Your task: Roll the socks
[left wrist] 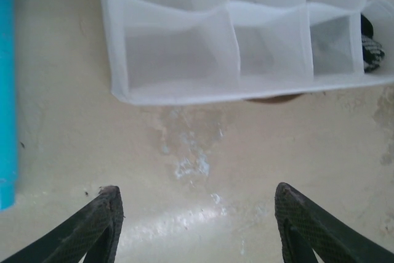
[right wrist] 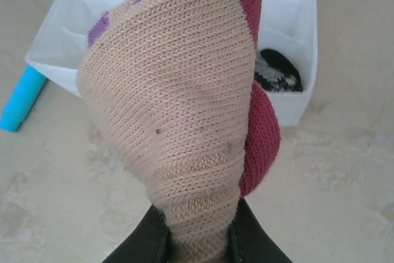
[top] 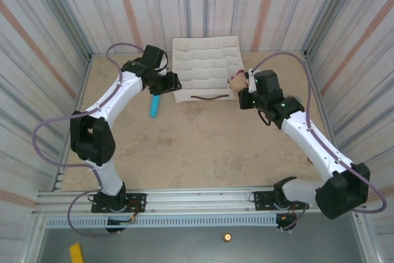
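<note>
The beige sock [right wrist: 178,121], with maroon patches and a purple cuff, is bunched up and pinched at its lower end in my right gripper [right wrist: 197,247], which is shut on it. From above, that sock [top: 235,80] hangs at the right gripper [top: 240,92] by the organizer's right front corner. The black sock with white stripes [right wrist: 277,72] lies balled in a corner compartment [left wrist: 370,44]. My left gripper [left wrist: 200,214] is open over bare table just in front of the organizer, with nothing between its fingers [left wrist: 104,220]. In the top view the left gripper [top: 175,83] sits at the organizer's left front corner.
A white fabric organizer [top: 206,47] with several compartments stands at the back middle [left wrist: 120,60] [right wrist: 301,23]. A light-blue cylinder [top: 154,106] lies left of it [left wrist: 7,90] [right wrist: 21,100]. A thin dark strip [top: 206,97] lies along the organizer's front edge. Striped walls enclose the table.
</note>
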Controlling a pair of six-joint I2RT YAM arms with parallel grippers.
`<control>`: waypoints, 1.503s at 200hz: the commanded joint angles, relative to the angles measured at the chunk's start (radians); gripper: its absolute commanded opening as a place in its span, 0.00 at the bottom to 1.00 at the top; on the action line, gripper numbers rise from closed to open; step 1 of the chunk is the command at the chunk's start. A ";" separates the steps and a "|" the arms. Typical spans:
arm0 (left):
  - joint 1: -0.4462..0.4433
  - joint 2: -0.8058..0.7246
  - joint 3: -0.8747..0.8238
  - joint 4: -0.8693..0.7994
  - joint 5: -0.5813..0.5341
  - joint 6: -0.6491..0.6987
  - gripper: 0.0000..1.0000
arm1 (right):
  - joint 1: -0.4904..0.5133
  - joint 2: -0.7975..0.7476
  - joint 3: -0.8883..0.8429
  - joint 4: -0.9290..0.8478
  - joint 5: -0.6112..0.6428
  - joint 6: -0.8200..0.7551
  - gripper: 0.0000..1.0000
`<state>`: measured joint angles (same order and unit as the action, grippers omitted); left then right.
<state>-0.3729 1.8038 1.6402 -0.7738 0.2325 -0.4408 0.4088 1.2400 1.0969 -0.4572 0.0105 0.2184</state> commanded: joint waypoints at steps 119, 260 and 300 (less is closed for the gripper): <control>0.021 0.316 0.214 -0.064 -0.160 0.075 0.40 | 0.009 0.088 0.097 -0.031 -0.019 -0.207 0.00; -0.023 0.143 -0.038 -0.004 -0.161 0.133 0.04 | 0.012 0.281 0.273 -0.133 -0.159 -0.300 0.00; -0.023 0.087 -0.124 0.034 -0.165 0.110 0.04 | 0.024 0.347 0.314 -0.203 -0.241 -0.299 0.00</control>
<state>-0.3969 1.9469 1.5528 -0.7555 0.0792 -0.3260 0.4141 1.5455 1.3521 -0.5838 -0.1585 -0.0475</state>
